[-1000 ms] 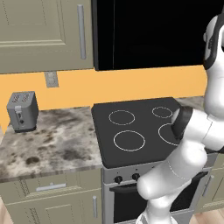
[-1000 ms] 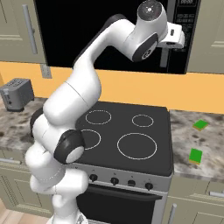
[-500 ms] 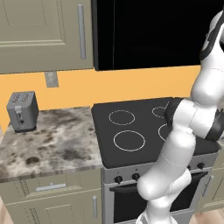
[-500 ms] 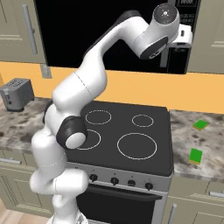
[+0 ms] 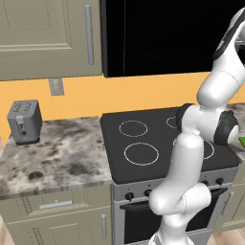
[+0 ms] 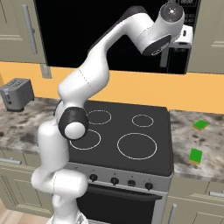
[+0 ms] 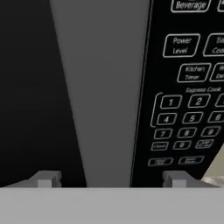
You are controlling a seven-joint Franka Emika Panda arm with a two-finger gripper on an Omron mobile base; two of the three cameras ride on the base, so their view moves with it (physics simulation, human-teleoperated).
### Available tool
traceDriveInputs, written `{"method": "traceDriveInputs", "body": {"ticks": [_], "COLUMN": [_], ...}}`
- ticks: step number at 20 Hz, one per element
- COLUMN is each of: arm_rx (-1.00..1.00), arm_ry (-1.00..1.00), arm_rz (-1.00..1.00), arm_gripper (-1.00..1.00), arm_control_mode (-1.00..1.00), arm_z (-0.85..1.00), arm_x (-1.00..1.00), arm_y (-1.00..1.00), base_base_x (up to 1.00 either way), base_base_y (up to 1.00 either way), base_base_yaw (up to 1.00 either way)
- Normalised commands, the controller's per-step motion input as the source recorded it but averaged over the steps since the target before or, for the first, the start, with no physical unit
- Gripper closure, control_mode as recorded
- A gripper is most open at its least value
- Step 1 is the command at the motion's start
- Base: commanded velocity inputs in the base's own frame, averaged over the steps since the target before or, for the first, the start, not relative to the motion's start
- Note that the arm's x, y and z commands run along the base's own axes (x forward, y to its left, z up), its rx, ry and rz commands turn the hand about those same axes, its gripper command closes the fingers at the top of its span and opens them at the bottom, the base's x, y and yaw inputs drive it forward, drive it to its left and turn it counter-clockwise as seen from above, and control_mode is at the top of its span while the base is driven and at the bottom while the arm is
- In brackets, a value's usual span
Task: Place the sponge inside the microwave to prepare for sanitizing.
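Note:
The microwave (image 6: 109,35) is the glossy black box above the cooktop, and its door looks shut. In the hand view its keypad (image 7: 188,100) is on the right and the grey door handle (image 7: 105,87) runs up the middle. My gripper (image 7: 111,179) is open, with one fingertip on each side of that handle and a gap on both sides. From the right base view, the gripper (image 6: 174,51) is raised against the microwave's right part. Two small green pads (image 6: 195,155) (image 6: 201,124) lie on the right counter; I cannot tell which is the sponge.
A black four-ring cooktop (image 6: 127,135) with oven knobs sits below the microwave. A grey toaster (image 5: 24,122) stands on the marbled left counter (image 5: 57,158). Beige cabinets (image 5: 48,38) flank the microwave. My arm arches from the base over the cooktop.
My hand has moved right and closer to the microwave's handle, the elbow swinging with it. The fingers have drawn in slightly. The green pads have not moved.

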Motion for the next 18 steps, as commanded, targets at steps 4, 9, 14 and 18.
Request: {"method": "traceDriveInputs", "body": {"ticks": [4,9,14,18], "arm_rx": [0.08,0.03,0.00,0.00], "arm_ry": [-0.06,-0.11,-0.09,-0.02], "arm_rz": [0.00,0.00,0.00,0.00], "arm_gripper": [1.00,1.00,1.00,1.00], "arm_control_mode": [-1.00,-1.00,-1.00,-1.00], "arm_z": [-0.43,-0.25,-0.07,0.00], "arm_x": [0.21,0.22,0.08,-0.33], "arm_y": [0.09,0.00,0.00,0.04], "base_base_x": [0.00,0.00,0.00,0.00], "base_base_y": [0.00,0.00,0.00,0.00], "base_base_yaw": [0.00,0.00,0.00,0.00]}}
